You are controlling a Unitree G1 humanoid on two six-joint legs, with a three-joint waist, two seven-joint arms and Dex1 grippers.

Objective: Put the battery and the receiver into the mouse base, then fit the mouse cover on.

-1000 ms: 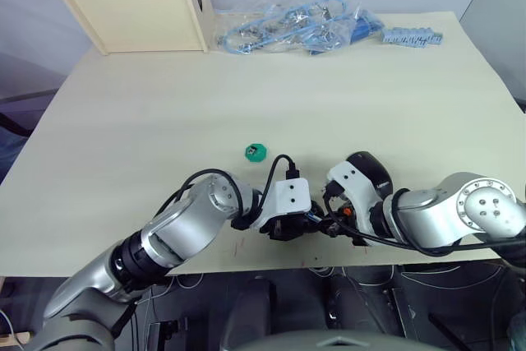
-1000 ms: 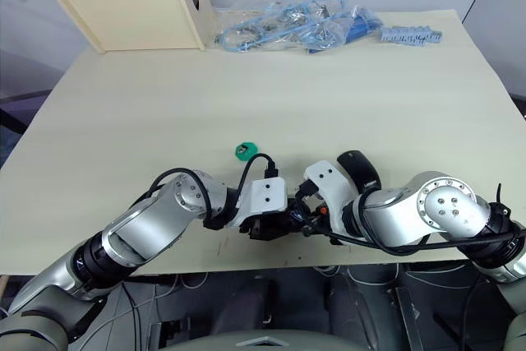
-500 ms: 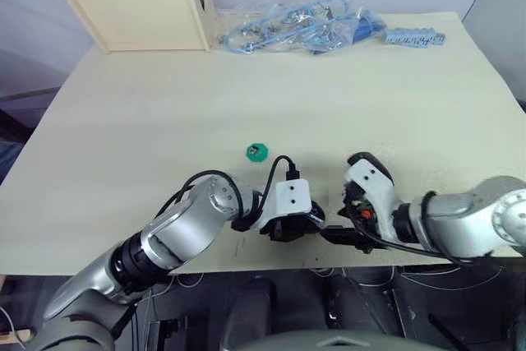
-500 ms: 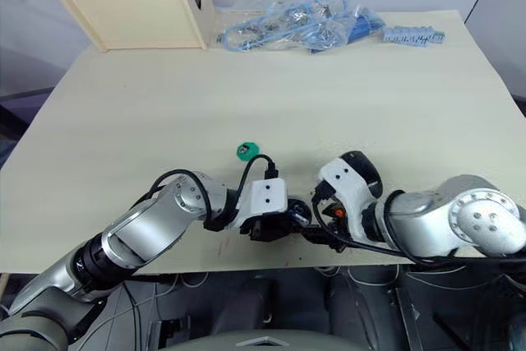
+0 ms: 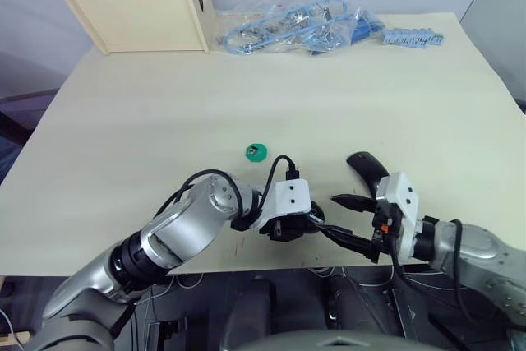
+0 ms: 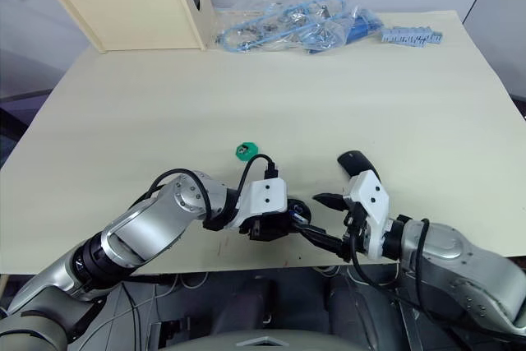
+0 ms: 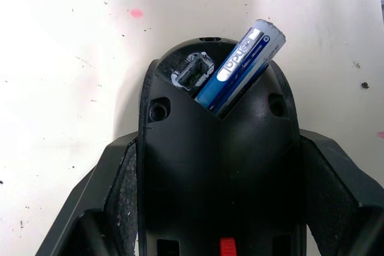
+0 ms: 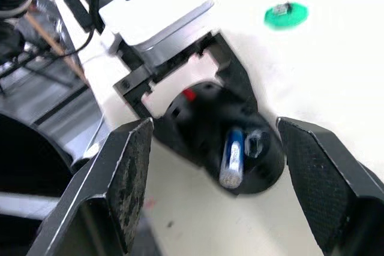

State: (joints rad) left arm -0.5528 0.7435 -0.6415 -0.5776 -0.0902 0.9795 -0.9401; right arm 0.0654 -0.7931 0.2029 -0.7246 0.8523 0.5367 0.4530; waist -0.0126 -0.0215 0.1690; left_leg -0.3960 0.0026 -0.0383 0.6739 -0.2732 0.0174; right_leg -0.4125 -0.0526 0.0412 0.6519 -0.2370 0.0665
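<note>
My left gripper (image 7: 219, 208) is shut on the mouse base (image 7: 210, 142), which sits near the table's front edge (image 5: 283, 228). The blue battery (image 7: 240, 67) lies tilted in the base, one silver end sticking out past its rim. Beside it a small metal-rimmed rectangle, the receiver (image 7: 193, 71) slot, sits empty. My right gripper (image 5: 335, 218) hangs open just right of the base, and nothing is between its fingers. In the right wrist view the base (image 8: 204, 118) and battery (image 8: 231, 157) lie between its spread fingers (image 8: 129, 178). The smooth black mouse cover (image 5: 367, 172) rests on the table behind the right gripper.
A green octagonal disc (image 5: 256, 152) lies a little behind the left gripper. A wooden rack stands at the back left. Plastic bags of blue cables (image 5: 296, 26) and a blue strip (image 5: 411, 37) lie along the back edge. The table's front edge runs just below both grippers.
My right gripper has risen a little, and its fingers now stand spread. The left gripper and the base have stayed put.
</note>
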